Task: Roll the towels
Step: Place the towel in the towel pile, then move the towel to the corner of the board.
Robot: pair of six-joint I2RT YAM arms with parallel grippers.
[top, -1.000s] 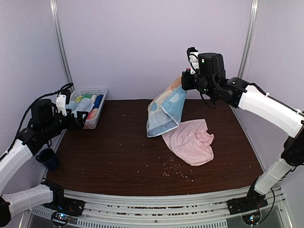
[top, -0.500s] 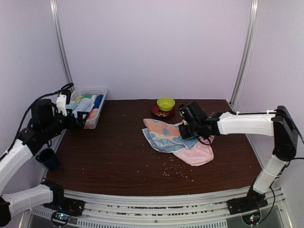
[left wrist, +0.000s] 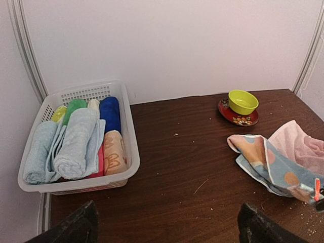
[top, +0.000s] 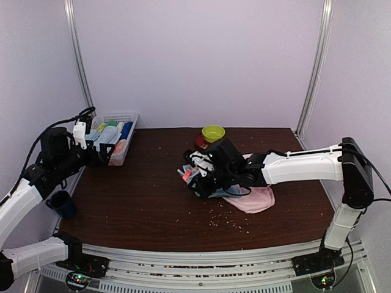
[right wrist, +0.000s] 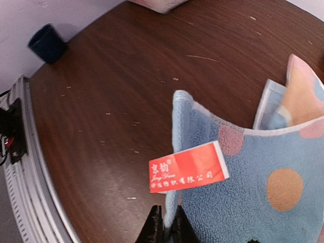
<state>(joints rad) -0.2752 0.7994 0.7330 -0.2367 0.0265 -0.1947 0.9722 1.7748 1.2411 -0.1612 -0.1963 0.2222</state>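
Note:
My right gripper point(top: 194, 177) is low over the table's middle, shut on the hem of the light blue towel point(right wrist: 243, 197), which has pink and orange dots. A red label point(right wrist: 188, 167) sticks out just above the pinched edge, and my right gripper's tips point(right wrist: 167, 229) show at the bottom of the right wrist view. The blue towel point(left wrist: 268, 164) lies bunched on the table, partly over the pale pink towel point(top: 255, 198), which is crumpled to its right; my right arm hides most of the blue one from above. My left gripper point(top: 104, 152) is open and empty near the basket, its fingertips point(left wrist: 76, 228) wide apart.
A white mesh basket point(top: 129, 116) of rolled towels stands at the back left point(left wrist: 129, 131). A green bowl point(top: 213, 132) on a red saucer sits at the back centre. A dark blue cup point(top: 61, 203) stands at the left edge. Crumbs dot the tabletop.
My right arm brought the blue towel down from high in the air onto the table, then drew its edge left and forward. The left arm has not moved.

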